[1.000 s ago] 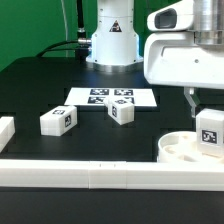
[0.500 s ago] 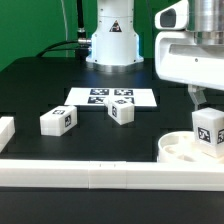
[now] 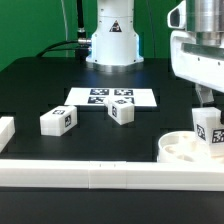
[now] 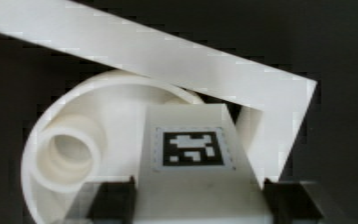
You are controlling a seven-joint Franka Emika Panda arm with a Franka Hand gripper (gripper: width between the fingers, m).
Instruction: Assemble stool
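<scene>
The round white stool seat [image 3: 183, 148] lies at the exterior view's right, against the front rail, its holes facing up. My gripper [image 3: 207, 112] is shut on a tagged white leg [image 3: 209, 131] and holds it upright over the seat's right edge. In the wrist view the held leg [image 4: 197, 150] sits between my dark fingers [image 4: 105, 198], with the seat [image 4: 91, 130] just beyond it. Two more tagged legs lie loose on the black table: one at the left [image 3: 59, 120] and one in the middle [image 3: 122, 112].
The marker board [image 3: 112, 97] lies flat behind the loose legs. A low white border rail [image 3: 90, 173] runs along the front; a short piece [image 3: 5, 130] stands at the exterior view's left. In the wrist view the rail [image 4: 211, 60] runs along the seat's edge. The arm's base [image 3: 111, 40] stands at the back.
My gripper has turned the held leg in place over the seat's right edge. The loose legs and seat have stayed put.
</scene>
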